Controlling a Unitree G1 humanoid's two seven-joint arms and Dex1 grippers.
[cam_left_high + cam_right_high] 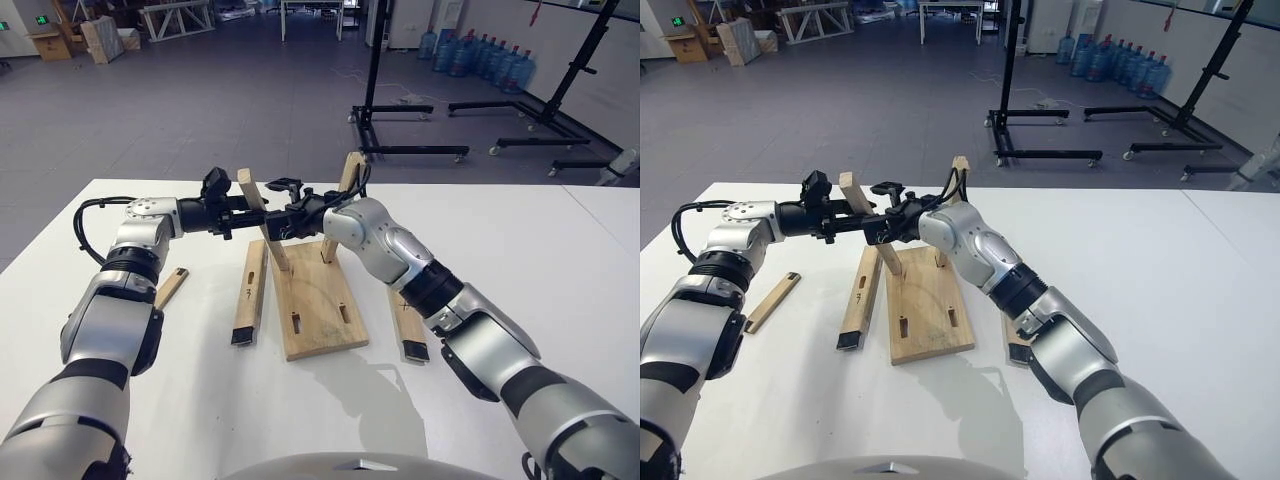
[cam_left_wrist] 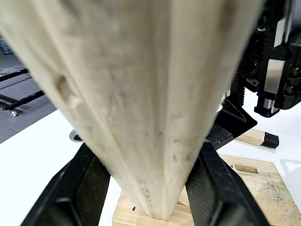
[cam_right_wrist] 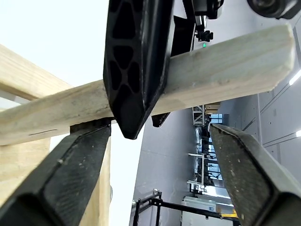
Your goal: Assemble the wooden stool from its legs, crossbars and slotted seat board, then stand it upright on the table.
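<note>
**Stool leg held tilted on the seat board**

Head views: the seat board (image 1: 318, 318) lies flat mid-table. The left gripper (image 1: 247, 212) clamps a tilted leg (image 1: 278, 252) standing on it, with the right gripper (image 1: 275, 222) just beside.
Left wrist: fingers (image 2: 89, 183) pinch the leg, its foot on the board.
Right wrist: fingers (image 3: 80, 174) spread apart, the leg crossing ahead.

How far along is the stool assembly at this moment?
Early. Done: one leg stands at the far corner of the seat board. In hand: the left gripper is shut on a second leg, tilted, its foot on the board, with the right gripper open beside it. Left: loose pieces lie on the table beside the board, no crossbar looks fitted, and the stool is not yet upright.
</note>
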